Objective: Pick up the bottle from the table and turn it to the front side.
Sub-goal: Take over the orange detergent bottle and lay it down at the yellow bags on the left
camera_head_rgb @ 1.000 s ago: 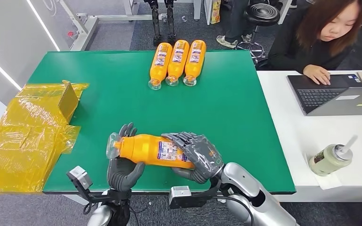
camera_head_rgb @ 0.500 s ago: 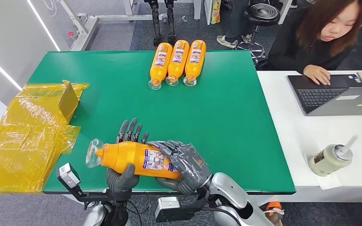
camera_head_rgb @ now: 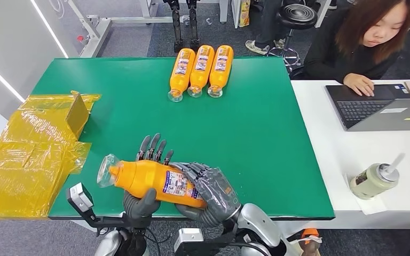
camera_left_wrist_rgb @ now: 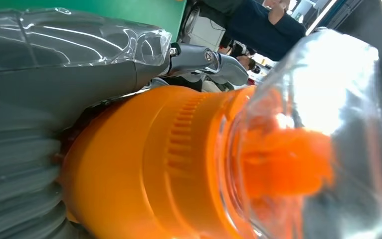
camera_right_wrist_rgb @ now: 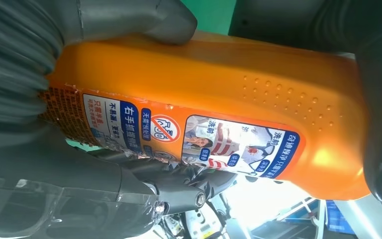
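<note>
Bottle (camera_head_rgb: 155, 182) sits lifted over the table's (camera_head_rgb: 256, 133) near edge, left hand (camera_head_rgb: 141, 200) cupping it, right hand (camera_head_rgb: 211, 193) wrapped round; rolling slowly should keep both holds secure.

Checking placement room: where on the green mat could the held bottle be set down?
The mat is bare through its middle, between the three bottles at the far edge and the robot hands, and along its right side. The left edge is crowded by yellow wrapping.

High head view, close wrist views
</note>
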